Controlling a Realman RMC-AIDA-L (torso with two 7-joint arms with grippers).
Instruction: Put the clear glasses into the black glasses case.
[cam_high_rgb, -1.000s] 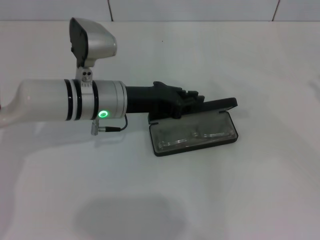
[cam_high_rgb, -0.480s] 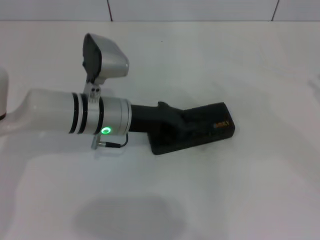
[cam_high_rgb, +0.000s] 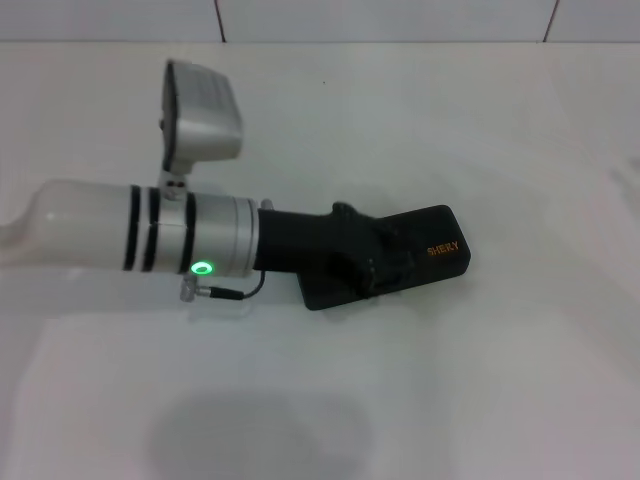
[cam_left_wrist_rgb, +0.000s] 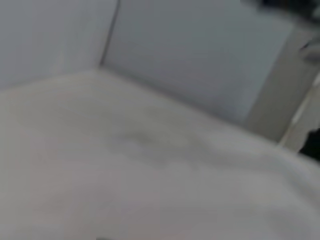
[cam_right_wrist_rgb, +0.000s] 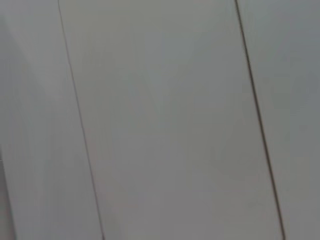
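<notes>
Black glasses case (cam_high_rgb: 425, 262): lid down, bench (cam_high_rgb: 480, 380) centre. Left gripper (cam_high_rgb: 365, 268), grip undiscernible, held above its nine-o'clock end; possibly unlatched, could be dragged.

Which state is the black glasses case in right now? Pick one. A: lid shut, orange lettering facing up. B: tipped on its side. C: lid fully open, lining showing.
A: in the head view the black glasses case lies flat with its lid down, orange lettering showing, and the left gripper over its near end.
</notes>
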